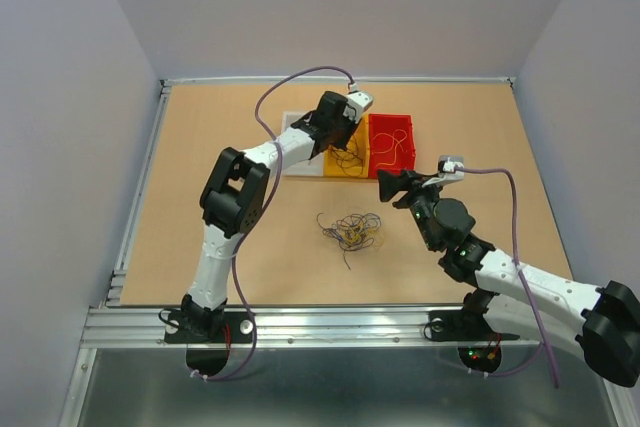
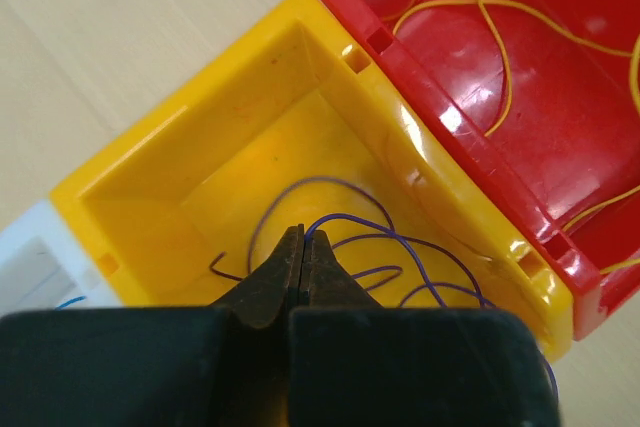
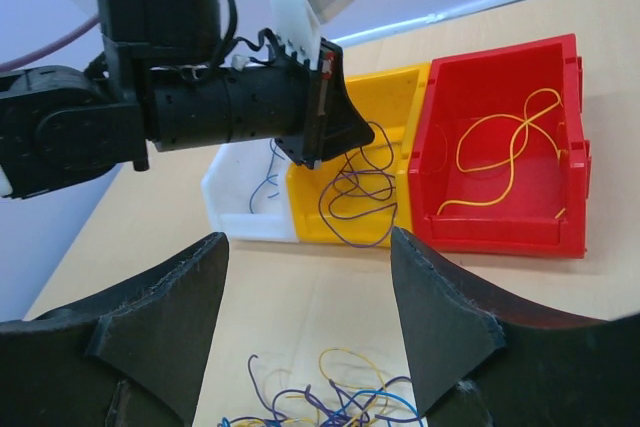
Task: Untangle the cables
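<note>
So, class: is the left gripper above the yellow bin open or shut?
Shut: the left gripper holds its black fingers together with no gap, pinching a purple cable over the yellow bin.

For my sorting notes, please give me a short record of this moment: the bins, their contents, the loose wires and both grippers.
white bin: one blue wire visible
yellow bin: purple wires
red bin: yellow-orange wires
table: tangle of mixed wires, in front of the bins
left gripper: shut over the yellow bin, seemingly pinching one of the purple wires
right gripper: open, empty, above the table near the tangle
</note>
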### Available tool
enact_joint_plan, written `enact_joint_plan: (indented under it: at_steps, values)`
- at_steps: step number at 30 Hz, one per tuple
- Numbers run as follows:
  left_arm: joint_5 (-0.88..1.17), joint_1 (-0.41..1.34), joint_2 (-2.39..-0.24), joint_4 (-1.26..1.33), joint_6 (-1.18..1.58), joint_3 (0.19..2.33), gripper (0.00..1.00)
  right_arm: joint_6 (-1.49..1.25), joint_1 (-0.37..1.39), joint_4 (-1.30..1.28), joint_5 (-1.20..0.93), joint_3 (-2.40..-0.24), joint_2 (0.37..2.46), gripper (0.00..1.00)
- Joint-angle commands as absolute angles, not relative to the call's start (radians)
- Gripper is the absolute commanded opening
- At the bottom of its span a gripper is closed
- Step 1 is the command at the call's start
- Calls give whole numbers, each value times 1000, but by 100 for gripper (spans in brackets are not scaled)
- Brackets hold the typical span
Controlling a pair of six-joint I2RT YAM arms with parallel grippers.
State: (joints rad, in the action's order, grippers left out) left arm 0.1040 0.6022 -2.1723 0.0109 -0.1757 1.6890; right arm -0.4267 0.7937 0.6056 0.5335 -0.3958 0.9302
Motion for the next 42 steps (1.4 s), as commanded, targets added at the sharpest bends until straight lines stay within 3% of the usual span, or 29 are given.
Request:
enact_joint_plan:
  at_steps: [1,13,14,18,19,20,22,24,38,42]
  values:
    - [156,603,-2213,-23,-144,1749,0,-440,799,612,569,-423,934,71]
    - [115,601,-2082,31,-146,1707,16,-445,798,601,574,-426,930,71]
    - [114,601,-2074,32,-146,1707,25,-445,799,601,574,-426,930,71]
    - [94,600,-2046,37,-159,1707,37,-445,798,600,577,-429,933,71]
    - [94,598,-2034,38,-164,1703,44,-445,798,600,575,-430,934,71]
    - [94,597,-2026,38,-169,1697,58,-445,799,598,575,-430,936,71]
    - [97,595,-1996,38,-173,1675,69,-445,799,600,577,-431,933,71]
    - [107,595,-1959,37,-181,1645,74,-445,799,598,575,-430,931,71]
    - [258,612,-1789,-97,-318,1401,77,-443,798,588,580,-428,907,71]
    - [253,612,-1822,-94,-330,1397,72,-442,798,588,584,-430,908,71]
